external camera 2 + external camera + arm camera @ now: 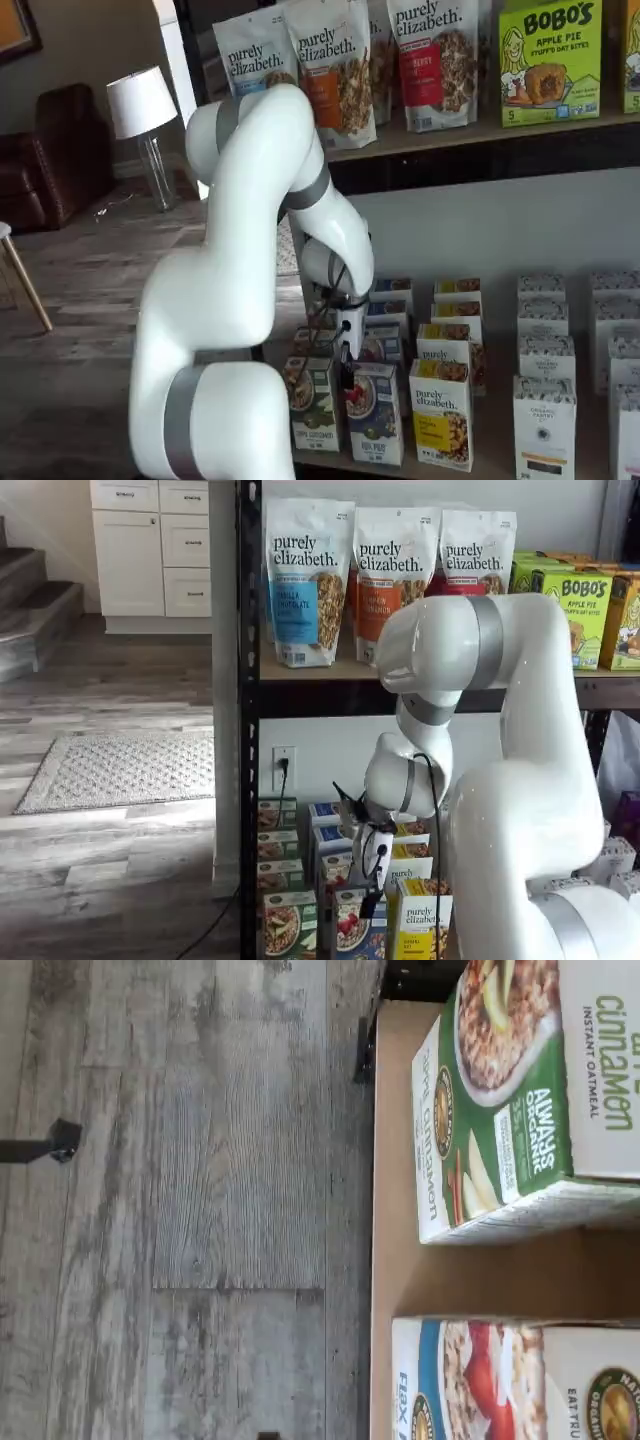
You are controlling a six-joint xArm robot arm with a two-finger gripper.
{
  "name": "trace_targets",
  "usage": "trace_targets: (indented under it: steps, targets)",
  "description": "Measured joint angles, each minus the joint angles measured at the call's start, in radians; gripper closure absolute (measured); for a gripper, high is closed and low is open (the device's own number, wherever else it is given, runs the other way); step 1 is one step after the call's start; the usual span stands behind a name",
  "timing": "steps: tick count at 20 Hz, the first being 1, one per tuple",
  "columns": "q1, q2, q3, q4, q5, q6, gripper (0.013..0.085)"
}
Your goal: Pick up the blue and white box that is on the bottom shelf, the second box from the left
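Claw open, dark fingers hung side-on above small upright blue and white cardboard box on black-post rack's bottom shelf, green-trimmed oatmeal box just beside it.

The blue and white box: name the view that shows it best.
A shelf view shows the blue and white box best: whole front, unblocked, beside the green-trimmed box. In the other shelf view it is cut off; the wrist view shows part, sideways.
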Motion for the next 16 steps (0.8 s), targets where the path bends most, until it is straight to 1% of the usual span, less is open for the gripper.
trace_targets:
  steps: [5, 7, 9, 10, 16]
  targets:
    - [0.026, 0.006, 0.015, -0.001, -0.039, 0.022, 0.013]
    - [0.034, 0.008, 0.021, 0.017, -0.058, 0.012, 0.013]
    - [0.042, 0.011, 0.026, 0.051, -0.084, -0.013, 0.013]
    - [0.044, 0.013, 0.026, 0.058, -0.091, -0.018, 0.013]
    - [0.045, 0.038, -0.006, 0.067, -0.098, -0.023, 0.013]
